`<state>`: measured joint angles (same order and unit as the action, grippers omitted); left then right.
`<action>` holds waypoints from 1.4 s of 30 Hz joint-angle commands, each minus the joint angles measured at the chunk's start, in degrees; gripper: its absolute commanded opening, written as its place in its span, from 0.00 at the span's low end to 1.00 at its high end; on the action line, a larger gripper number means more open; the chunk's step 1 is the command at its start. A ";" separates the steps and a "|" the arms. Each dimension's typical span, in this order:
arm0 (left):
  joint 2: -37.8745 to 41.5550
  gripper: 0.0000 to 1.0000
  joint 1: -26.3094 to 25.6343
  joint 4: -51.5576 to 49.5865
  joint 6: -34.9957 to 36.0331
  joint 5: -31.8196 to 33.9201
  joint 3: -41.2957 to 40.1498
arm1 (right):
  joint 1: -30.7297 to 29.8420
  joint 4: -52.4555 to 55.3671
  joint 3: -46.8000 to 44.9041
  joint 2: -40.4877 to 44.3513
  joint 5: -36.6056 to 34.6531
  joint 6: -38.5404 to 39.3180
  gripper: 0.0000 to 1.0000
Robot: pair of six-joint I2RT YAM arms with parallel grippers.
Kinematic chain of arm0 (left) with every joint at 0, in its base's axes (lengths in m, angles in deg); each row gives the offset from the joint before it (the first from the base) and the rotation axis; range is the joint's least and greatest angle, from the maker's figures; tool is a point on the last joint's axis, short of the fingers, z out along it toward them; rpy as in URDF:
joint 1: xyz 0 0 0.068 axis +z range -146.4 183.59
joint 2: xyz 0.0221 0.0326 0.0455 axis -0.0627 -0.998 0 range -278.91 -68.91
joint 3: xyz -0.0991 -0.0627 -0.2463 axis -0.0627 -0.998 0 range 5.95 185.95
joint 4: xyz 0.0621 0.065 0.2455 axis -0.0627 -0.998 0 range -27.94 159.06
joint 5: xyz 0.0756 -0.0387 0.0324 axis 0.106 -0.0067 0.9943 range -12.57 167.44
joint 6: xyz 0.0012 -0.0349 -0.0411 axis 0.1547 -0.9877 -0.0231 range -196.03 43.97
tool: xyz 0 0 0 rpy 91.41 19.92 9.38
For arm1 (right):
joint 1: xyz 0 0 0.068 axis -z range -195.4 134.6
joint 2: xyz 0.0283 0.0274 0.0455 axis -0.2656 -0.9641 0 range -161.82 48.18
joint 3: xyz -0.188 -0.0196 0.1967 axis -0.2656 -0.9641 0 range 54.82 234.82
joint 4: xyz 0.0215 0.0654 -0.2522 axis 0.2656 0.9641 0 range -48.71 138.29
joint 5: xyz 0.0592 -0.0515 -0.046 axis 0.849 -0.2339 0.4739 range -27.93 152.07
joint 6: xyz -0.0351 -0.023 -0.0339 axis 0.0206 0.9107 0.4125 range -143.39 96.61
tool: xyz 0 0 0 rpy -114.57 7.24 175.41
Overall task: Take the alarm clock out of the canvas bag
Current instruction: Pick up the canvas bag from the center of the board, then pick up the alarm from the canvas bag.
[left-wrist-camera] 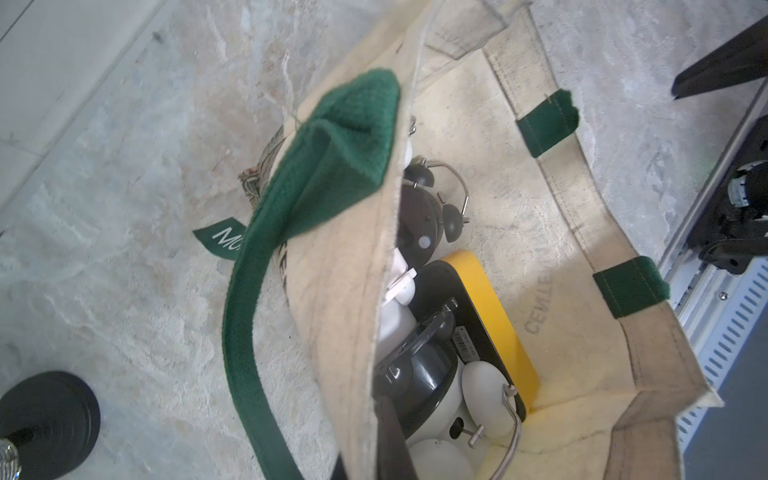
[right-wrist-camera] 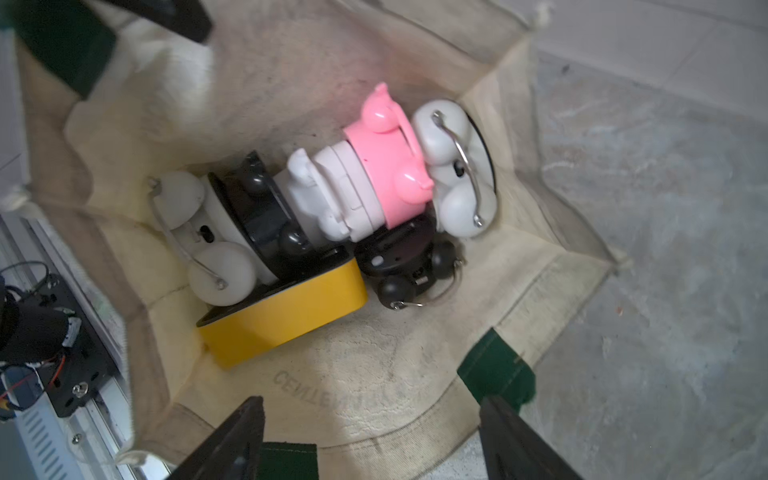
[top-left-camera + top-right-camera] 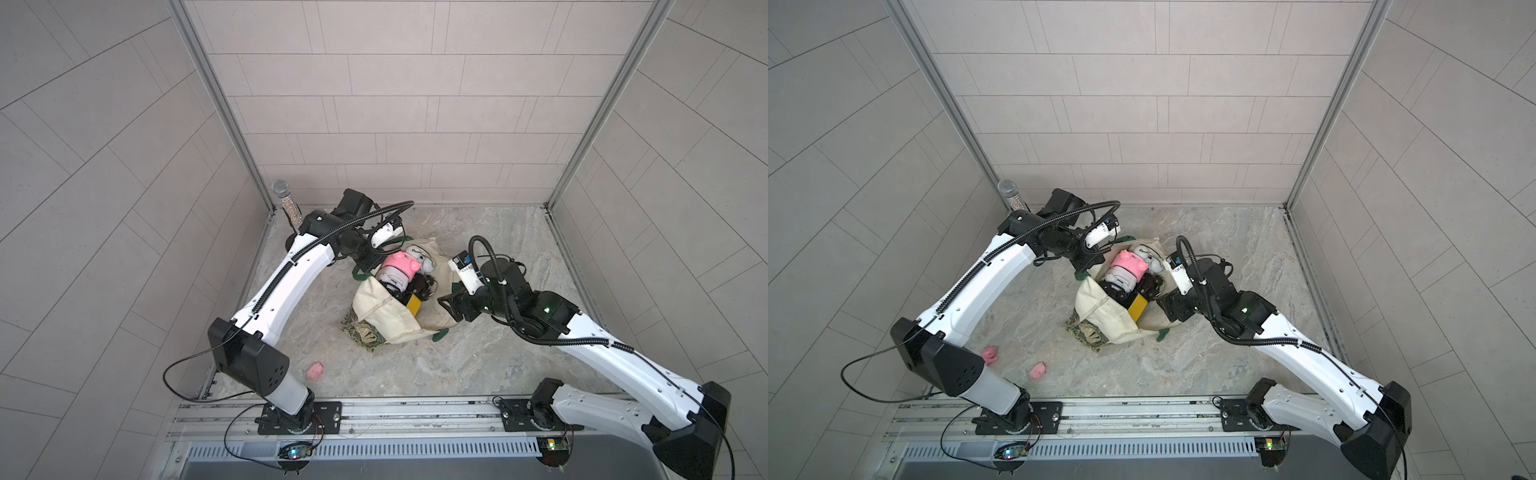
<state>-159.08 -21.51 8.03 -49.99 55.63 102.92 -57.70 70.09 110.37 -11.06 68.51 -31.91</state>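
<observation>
Left hand is sitting fully closed at the far-left rim of the canvas bag, pinching the cream wall beside a dark green handle. In the left wrist view one dark finger is showing inside the wall. Right hand is hovering at the right rim with its jaws standing wide apart and gripping nothing. The rim is showing between its two fingers.

The canvas bag is lying on the table about midway between the arms, with its leaf-patterned base panel pointing near-left and its mouth gaping toward the far right. All alarm clocks are lying inside the bag in a row. A pink alarm clock is resting on top, touching a white twin-bell alarm clock at the far-right end and a white eared clock on its other side. A dark grey clock and a second white twin-bell clock are completing the row. A small black twin-bell clock is lying under the pink one, just beside a yellow case.

Outside the bag, a microphone is standing upright at the far-left corner, and a small pink piece is lying on the table at the near left.
</observation>
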 commanded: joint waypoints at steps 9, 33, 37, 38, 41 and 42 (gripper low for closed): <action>3.95 0.00 0.16 16.21 9.01 -8.88 0.57 | -1.60 -10.17 -5.09 -1.44 -4.85 33.71 0.74; 0.60 0.00 3.74 20.69 -5.67 -5.36 1.37 | -3.51 -19.50 -7.08 -16.71 -4.10 63.26 0.70; -0.22 0.00 3.92 20.66 -6.22 -4.42 1.41 | -3.62 -17.86 -5.25 -19.17 -5.29 65.12 0.68; -0.30 0.00 3.92 20.61 -6.42 -4.24 1.47 | -3.75 -17.46 -4.81 -19.77 -5.96 65.79 0.67; -0.73 0.00 4.01 20.19 -6.75 -4.12 1.96 | -3.79 -16.32 -4.05 -21.37 -8.96 68.00 0.65; -0.80 0.00 4.01 20.06 -6.79 -4.15 2.05 | -3.84 -16.31 -3.81 -21.69 -10.60 68.42 0.64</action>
<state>-160.77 -17.79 19.09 -56.13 53.08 100.56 -61.16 52.25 105.11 -32.04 61.97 33.07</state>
